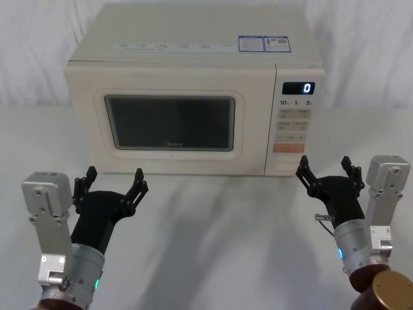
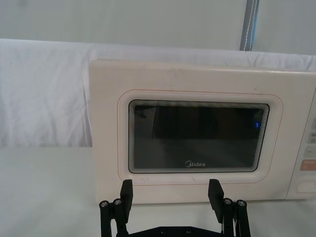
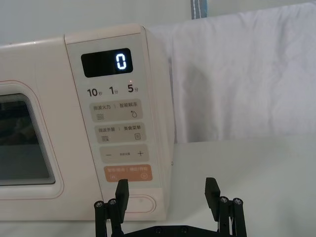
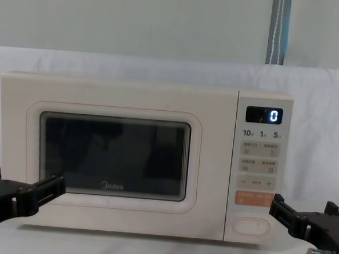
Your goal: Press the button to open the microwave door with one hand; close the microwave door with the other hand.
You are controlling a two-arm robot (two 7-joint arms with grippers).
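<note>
The microwave door (image 1: 169,126) sits shut and flush with the cabinet, filling the oven front from about nine o'clock across to the narrow control panel (image 1: 293,126) at three; it looks a stiff, hinged slab with a glass window, something to push flat on its cream frame rather than on the pane. The button (image 4: 250,225) is the wide pill-shaped key at six o'clock of that panel, just under the orange key (image 4: 254,198), and I would guess it wants a firm, square poke from one fingertip. The right gripper (image 1: 326,172) hovers with its fingers spread, near the oven's lower right corner, the button lying at roughly eleven o'clock from it. The left gripper (image 1: 113,181) hangs splayed open below the door's lower left. The white table (image 1: 226,219) in front gives fair room for the door's swing, though the left gripper may stand within its arc.
</note>
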